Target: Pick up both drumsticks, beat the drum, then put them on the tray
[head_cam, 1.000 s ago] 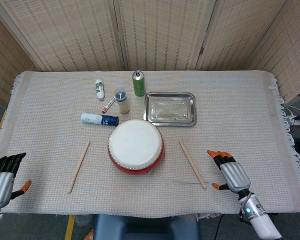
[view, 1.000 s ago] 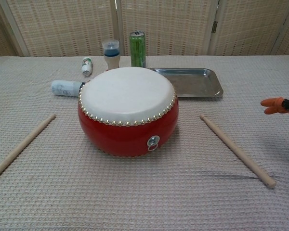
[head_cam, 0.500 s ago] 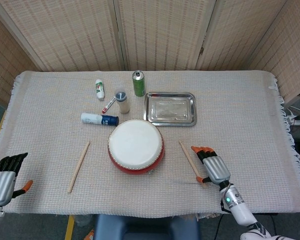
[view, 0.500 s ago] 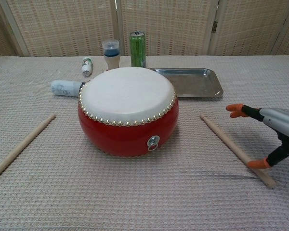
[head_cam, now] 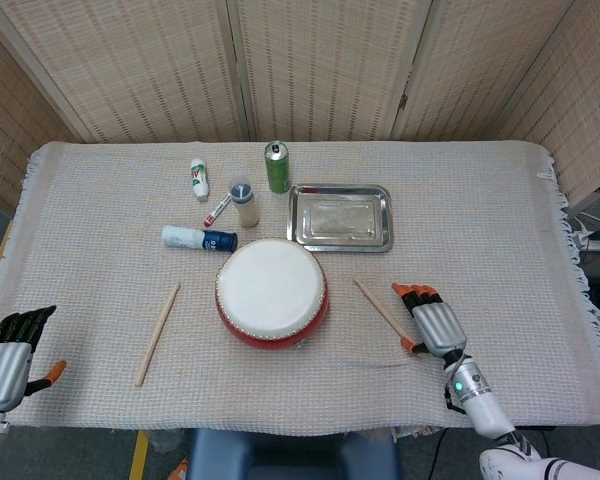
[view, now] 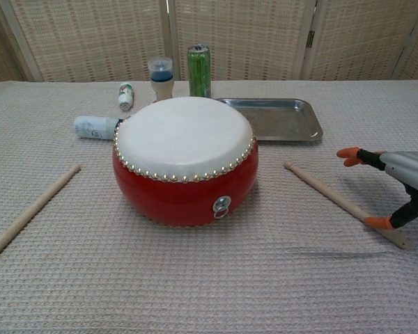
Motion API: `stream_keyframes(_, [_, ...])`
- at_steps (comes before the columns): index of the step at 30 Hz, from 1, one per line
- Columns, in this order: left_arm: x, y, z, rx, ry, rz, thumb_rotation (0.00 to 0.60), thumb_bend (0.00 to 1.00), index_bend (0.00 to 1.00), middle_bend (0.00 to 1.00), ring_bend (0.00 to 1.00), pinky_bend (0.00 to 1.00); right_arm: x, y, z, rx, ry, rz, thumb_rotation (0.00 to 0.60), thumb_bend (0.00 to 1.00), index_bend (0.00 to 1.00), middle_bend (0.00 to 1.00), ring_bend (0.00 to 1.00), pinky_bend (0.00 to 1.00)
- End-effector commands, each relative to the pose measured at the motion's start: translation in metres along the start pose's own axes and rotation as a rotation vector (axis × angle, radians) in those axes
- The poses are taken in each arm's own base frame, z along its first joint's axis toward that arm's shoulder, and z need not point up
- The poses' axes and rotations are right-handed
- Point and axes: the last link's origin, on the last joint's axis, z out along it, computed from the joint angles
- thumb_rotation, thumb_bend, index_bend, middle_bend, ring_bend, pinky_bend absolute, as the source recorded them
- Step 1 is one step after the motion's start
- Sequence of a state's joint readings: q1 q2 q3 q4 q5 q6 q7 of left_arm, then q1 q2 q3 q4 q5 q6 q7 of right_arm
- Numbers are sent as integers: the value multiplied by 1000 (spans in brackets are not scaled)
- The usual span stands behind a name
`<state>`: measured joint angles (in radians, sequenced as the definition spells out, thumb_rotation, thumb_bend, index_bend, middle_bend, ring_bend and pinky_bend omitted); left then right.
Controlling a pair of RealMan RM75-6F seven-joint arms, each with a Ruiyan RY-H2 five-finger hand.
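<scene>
The red drum (head_cam: 271,292) with its white skin (view: 184,132) stands mid-table, and the steel tray (head_cam: 340,217) lies just behind it to the right. One drumstick (head_cam: 158,333) lies left of the drum with nothing touching it. The other drumstick (head_cam: 380,310) lies right of the drum. My right hand (head_cam: 435,322) hovers over its near end, fingers stretched out and thumb tip (view: 380,223) touching the stick (view: 327,195). My left hand (head_cam: 5,360) is at the table's front left corner, fingers apart, holding nothing.
Behind the drum stand a green can (head_cam: 277,166) and a small white bottle (head_cam: 244,203). A white tube with a blue cap (head_cam: 198,238), a smaller tube (head_cam: 198,178) and a marker (head_cam: 217,209) lie beside them. The tablecloth's front edge runs close under both hands.
My right hand came in from the right onto the right drumstick's near end, then shifted slightly. The stick's near end swung a little to the right. The left hand stayed put.
</scene>
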<state>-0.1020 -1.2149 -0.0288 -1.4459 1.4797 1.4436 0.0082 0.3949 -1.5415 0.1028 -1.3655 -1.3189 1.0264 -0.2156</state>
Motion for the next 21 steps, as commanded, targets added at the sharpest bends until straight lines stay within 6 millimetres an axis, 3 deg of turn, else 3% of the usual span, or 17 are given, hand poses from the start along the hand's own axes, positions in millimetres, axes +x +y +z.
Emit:
stream_keyframes(1, [0,0,0,-1,-1,-1,600,284,113,132,117,109,8,11,4,-35,1,-32,600,239,80,106,0,116])
stream_keyframes(4, [0,0,0,-1,0,-1,600,284,113,132,117,109,16,13,8,-51,4,-32,600,256,125,106,0,116])
stream_keyframes(10, [1,1,0,-5,3,-2,600,285,113,132,117,109,28,-3,19,-28,-18,74,600,256,255,106,0,116])
stream_keyframes(14, [1,1,-1,-11,3,-4,600,284,113,132,117,109,25,-18,34,-26,-41,32,600,256,323,106,0,116])
stream_keyframes(21, [0,-3,-3,0,-4,-3,600,284,113,132,117,109,16,-30,53,-60,-67,23,600,256,351,106,0,121])
